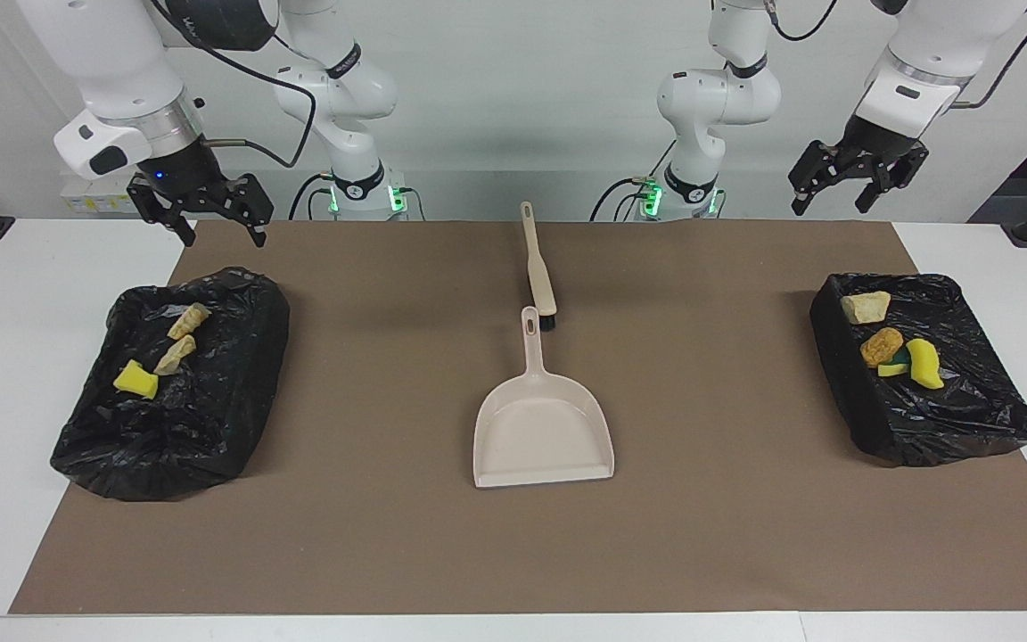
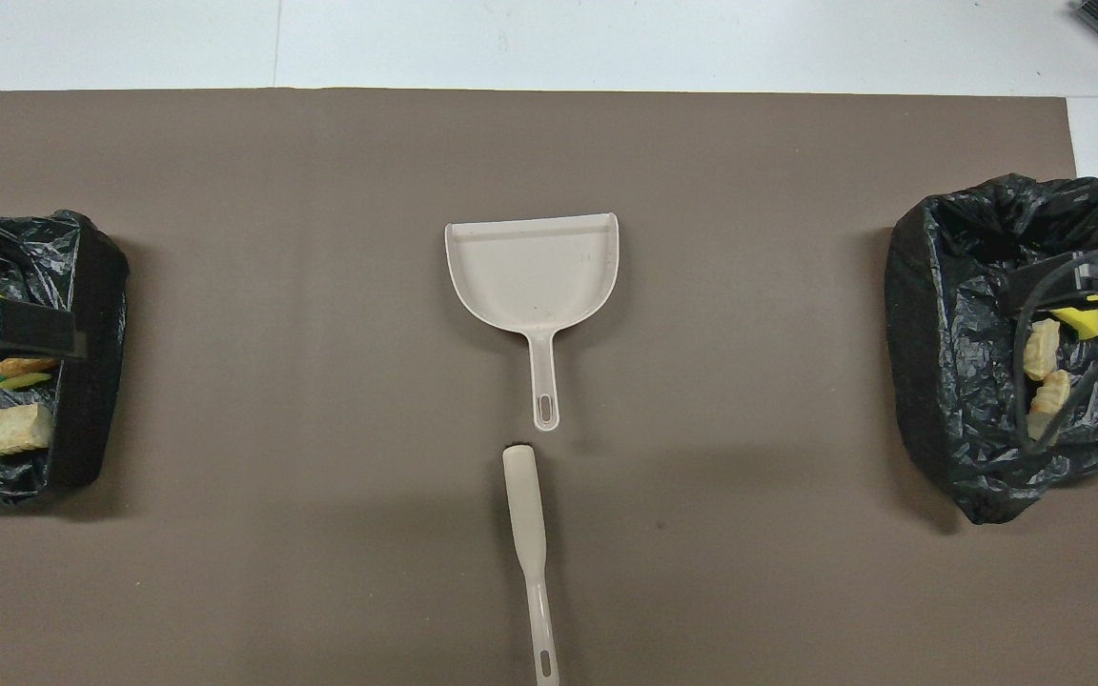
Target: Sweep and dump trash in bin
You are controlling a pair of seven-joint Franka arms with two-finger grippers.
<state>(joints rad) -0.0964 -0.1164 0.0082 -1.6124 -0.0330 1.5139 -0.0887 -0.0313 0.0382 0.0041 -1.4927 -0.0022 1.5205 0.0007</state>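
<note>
All the trash I can see lies in two bins lined with black bags. In the bin [image 1: 845, 401] at the left arm's end are a tan lump [image 1: 866, 307], a brown lump [image 1: 881, 346] and a yellow sponge scrap [image 1: 924, 364]. The bin [image 1: 237, 401] at the right arm's end holds a yellow scrap [image 1: 136, 380] and two tan lumps [image 1: 182, 323]. My left gripper [image 1: 832, 205] hangs open and empty, high over its bin. Over the other bin, my right gripper [image 1: 224, 239] is also open and empty.
A beige dustpan [image 1: 542, 432] lies mid-mat, its handle pointing toward the robots. A beige brush [image 1: 538, 267] lies in line with it, nearer to the robots. The brown mat [image 1: 701, 535] covers most of the white table.
</note>
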